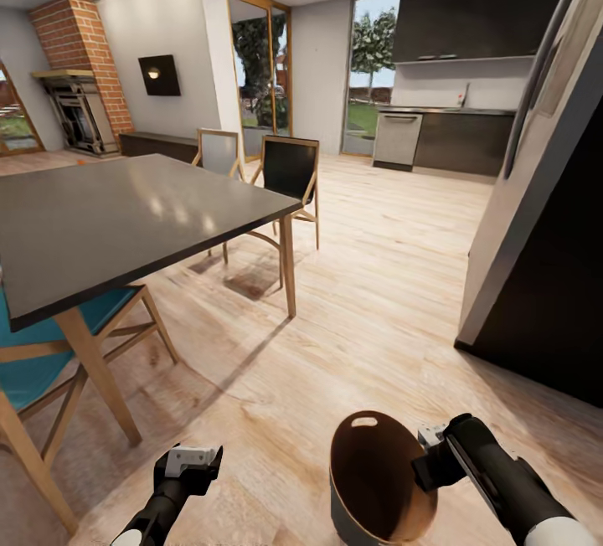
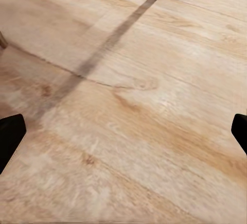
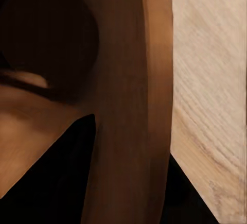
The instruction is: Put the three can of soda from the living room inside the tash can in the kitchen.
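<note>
Wood floor [image 1: 377, 295]: right end effector [image 1: 427, 466] grips unlabelled tash can [image 1: 368, 479].

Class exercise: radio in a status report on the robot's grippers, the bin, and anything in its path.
Left gripper open, empty, over bare floor. Right gripper shut on bin rim, bin tilted, no cans seen inside. Table to the left, tall cabinet to the right; open floor between.

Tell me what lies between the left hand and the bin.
Only bare wood floor: in the head view nothing sits between the left hand and the bin gripped by the right hand.
</note>
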You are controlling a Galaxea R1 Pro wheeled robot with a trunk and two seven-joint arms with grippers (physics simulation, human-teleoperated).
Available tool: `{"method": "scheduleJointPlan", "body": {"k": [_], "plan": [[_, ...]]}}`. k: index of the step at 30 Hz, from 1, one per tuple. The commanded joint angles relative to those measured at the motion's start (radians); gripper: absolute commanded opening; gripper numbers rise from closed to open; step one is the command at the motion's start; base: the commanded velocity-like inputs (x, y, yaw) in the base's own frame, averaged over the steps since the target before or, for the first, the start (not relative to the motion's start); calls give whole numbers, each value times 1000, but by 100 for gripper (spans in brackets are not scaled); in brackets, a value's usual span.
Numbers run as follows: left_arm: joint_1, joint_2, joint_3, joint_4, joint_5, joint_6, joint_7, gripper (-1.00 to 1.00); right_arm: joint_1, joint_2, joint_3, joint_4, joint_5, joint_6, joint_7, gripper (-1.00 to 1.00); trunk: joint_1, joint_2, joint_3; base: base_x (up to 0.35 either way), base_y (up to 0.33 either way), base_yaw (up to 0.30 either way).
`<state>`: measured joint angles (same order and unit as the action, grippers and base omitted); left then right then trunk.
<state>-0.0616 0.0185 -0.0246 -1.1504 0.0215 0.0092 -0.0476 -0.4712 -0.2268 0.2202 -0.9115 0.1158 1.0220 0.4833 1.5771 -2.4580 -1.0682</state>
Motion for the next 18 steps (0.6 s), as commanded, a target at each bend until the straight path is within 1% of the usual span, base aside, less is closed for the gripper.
{"method": "scheduleJointPlan", "body": {"k": [1,3,6,15,18], "plan": [[0,0,0,0,0,0,0,100,-10,7,5,-2,-32,16,2,-100,0,0,0,0,0,246],[0,0,0,1,0,-1,0,100,-18,14,9,-4,-32,22,2,-100,0,0,0,0,0,246],[0,0,0,1,0,-1,0,100,-24,19,11,-5,-31,25,1,-100,0,0,0,0,0,246],[0,0,0,1,0,-1,0,100,-27,27,17,-6,-31,25,0,-100,0,0,0,-7,3,246],[0,0,0,1,0,0,0,100,-27,29,33,-6,-30,25,0,-100,0,0,0,-115,86,246]]}}
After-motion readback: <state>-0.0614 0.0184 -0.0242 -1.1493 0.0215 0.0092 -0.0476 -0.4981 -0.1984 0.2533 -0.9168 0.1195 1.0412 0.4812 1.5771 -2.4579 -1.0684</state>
